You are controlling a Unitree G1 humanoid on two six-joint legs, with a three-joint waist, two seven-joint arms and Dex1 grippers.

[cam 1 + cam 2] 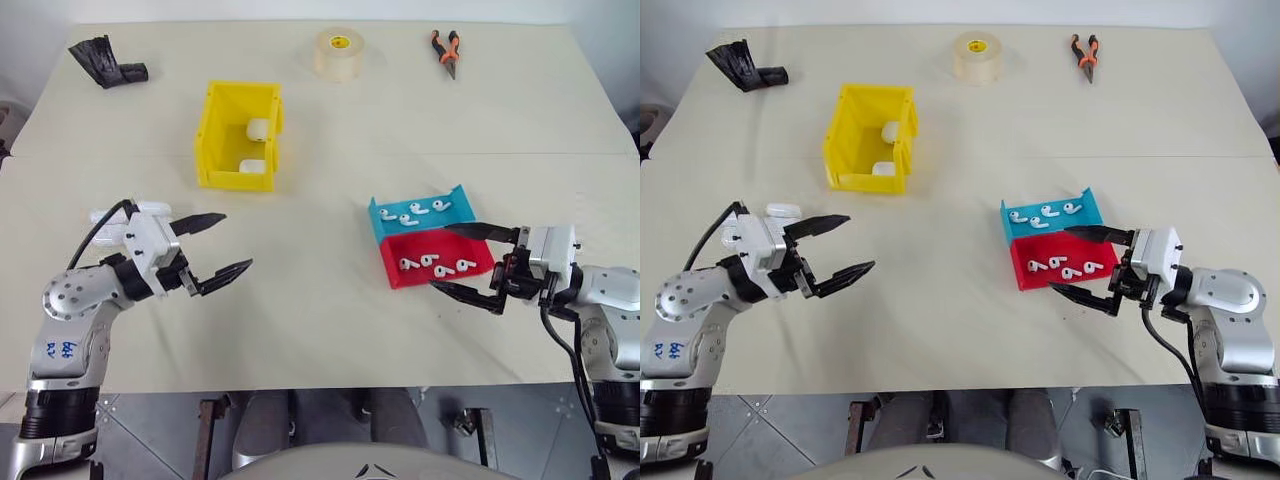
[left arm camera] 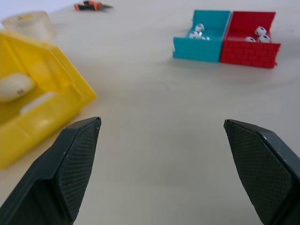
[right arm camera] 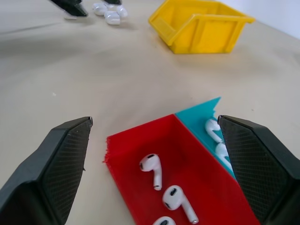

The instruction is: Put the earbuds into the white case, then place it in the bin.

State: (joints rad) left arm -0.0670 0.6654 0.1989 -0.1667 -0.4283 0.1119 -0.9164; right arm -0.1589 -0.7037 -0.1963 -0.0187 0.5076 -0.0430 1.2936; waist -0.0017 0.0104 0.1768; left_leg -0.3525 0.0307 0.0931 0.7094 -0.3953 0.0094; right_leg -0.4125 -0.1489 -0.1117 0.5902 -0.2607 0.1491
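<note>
Both the left gripper (image 1: 212, 243) and the right gripper (image 1: 468, 262) are seen spread wide, empty. Earbuds (image 1: 434, 265) are observed in the red tray (image 1: 398, 244); two cases (image 1: 257, 130) in the bin (image 1: 214, 120).

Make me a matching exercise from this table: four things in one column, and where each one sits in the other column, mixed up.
Things:
1. roll of tape
2. pliers
3. yellow bin
4. red tray

Places:
A. far right of the table
B. below the right gripper's open fingers
C. far edge, middle
D. left of centre, white cases inside

Pairs: 1-C, 2-A, 3-D, 4-B
</note>
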